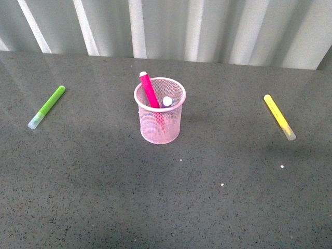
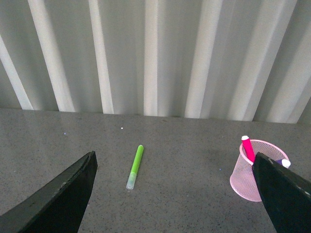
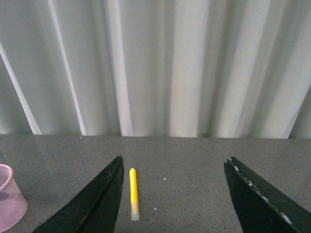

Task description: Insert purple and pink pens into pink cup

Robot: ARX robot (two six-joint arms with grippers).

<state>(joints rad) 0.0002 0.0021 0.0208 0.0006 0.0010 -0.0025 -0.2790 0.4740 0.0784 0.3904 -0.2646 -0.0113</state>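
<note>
1. Left side first: the left gripper [image 2: 172, 194] hangs above the table [image 1: 166, 207] with its jaws spread wide and nothing between them. The lime green marker [image 1: 47, 107] lies flat well to the left of the cup — it is not part of the task and should be left alone.

2. Centre: the pink cup [image 1: 160, 110] stands upright in the middle of the table. The pink pen [image 1: 149, 90] leans inside it, its upper end above the rim. Beside it, a rounded pale tip with a bit of purple below shows in the left wrist view; I take it for the purple pen [image 2: 284, 163], sitting lower in the cup.

3. Judgement: both pens appear to be in, so the task looks finished or nearly so. What remains is to keep both arms clear of the cup — a light mesh holder would tip easily if nudged, and the leaning pen raises its weight on one side.

4. Right side: the yellow marker [image 1: 279, 116] lies flat well to the right of the cup, also not wanted. The right gripper [image 3: 172, 199] hovers with jaws spread and empty; the yellow marker shows between them.

5. Nothing stands near the cup.
</note>
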